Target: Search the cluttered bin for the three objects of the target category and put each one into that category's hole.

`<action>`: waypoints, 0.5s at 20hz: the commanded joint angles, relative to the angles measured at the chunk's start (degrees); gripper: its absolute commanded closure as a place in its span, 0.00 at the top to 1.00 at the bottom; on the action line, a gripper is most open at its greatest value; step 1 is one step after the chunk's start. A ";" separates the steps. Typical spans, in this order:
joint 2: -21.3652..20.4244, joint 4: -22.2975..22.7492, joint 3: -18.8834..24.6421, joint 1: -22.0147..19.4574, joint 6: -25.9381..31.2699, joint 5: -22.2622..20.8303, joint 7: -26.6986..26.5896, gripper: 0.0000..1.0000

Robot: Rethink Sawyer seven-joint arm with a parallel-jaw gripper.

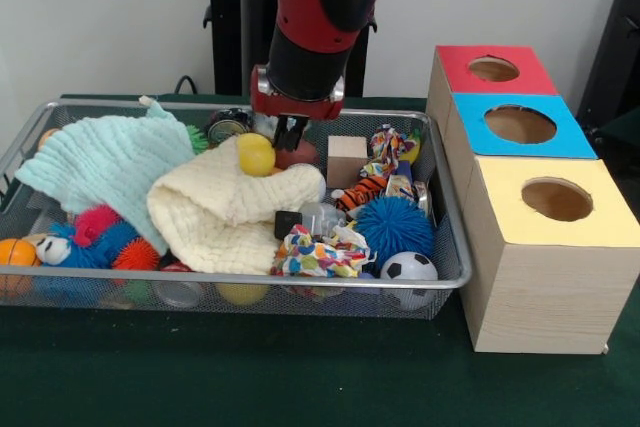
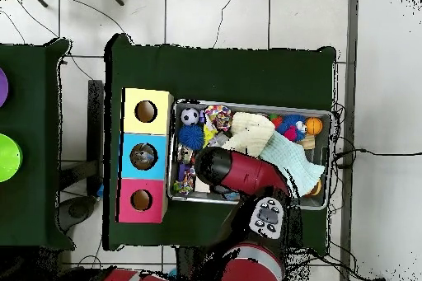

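Your gripper (image 1: 290, 134) hangs low over the back middle of the wire bin (image 1: 452, 247), with its dark fingers (image 1: 292, 131) drawn narrow, close together. Whether they pinch anything you cannot tell from here; they end just above a reddish object (image 1: 300, 155) and right beside the yellow ball (image 1: 255, 154), which sits on top of the cream cloth (image 1: 235, 209).

To the side of the fingers a plain wooden cube (image 1: 346, 160) stands against the back of the bin. Further along lie a tiger-striped toy (image 1: 362, 190), a spiky blue ball (image 1: 392, 228), a small soccer ball (image 1: 409, 269) at the front corner, and a crumpled multicoloured cloth (image 1: 318, 252) (beside the blue ball). A mint green cloth (image 1: 105, 162) covers the other end, with an orange ball (image 1: 17, 253) and a blue-and-pink fuzzy toy (image 1: 100, 235) below it near the front wall.

Beside the bin on the green desk (image 1: 200, 367) stand three wooden boxes in a row, each with a round hole on top: the red box (image 1: 492, 69) furthest back, the blue box (image 1: 518, 125) in the middle, the yellow box (image 1: 556, 202) nearest the front.

From overhead, the red arm (image 2: 239, 170) covers the middle of the bin and hides the gripper.
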 commanded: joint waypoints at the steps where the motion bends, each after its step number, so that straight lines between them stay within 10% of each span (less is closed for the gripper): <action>1: -0.27 4.67 6.45 -1.84 -6.39 -2.68 7.19 0.00; 10: -0.66 3.27 5.26 -0.64 -6.62 -2.57 8.18 0.00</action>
